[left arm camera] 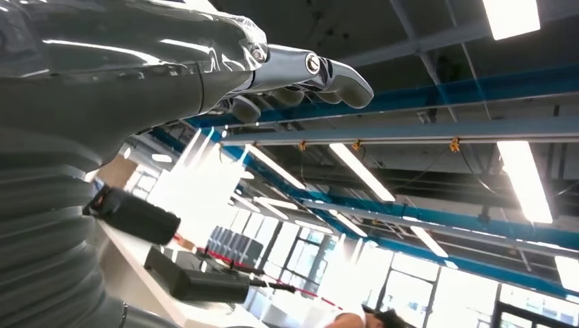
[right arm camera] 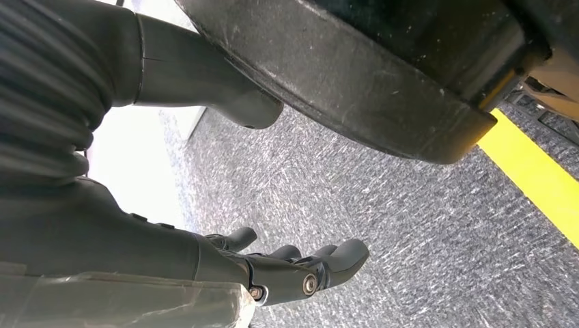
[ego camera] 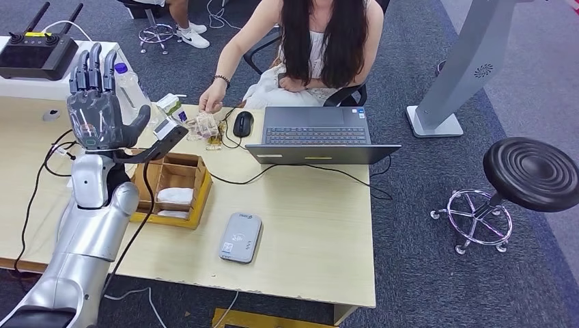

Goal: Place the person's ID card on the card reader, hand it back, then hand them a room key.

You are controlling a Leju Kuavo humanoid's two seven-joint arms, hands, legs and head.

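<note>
- Head view has the left hand (ego camera: 101,109) raised upright above the desk (ego camera: 307,225), palm facing away, fingers straight and spread, thumb out to the side, nothing in it.
- Right hand (right arm camera: 287,270) hangs low over grey carpet in its wrist view, fingers loosely extended and holding nothing.
- Card reader (ego camera: 240,237), a flat grey pad, lies bare on the desk just beside the wooden box (ego camera: 174,188) with white cards in its compartments.
- I can't make out an ID card anywhere; the person's hand (ego camera: 212,101) rests by small clutter near the mouse (ego camera: 242,124), across the desk from the robot.
- My read: the robot is waiting to receive the card. It would do well to hold the palm steady and open within the person's reach, and close only once the card sits between thumb and fingers.
- Cables trail under the raised arm; the later sweep toward the reader should pass above them.
</note>
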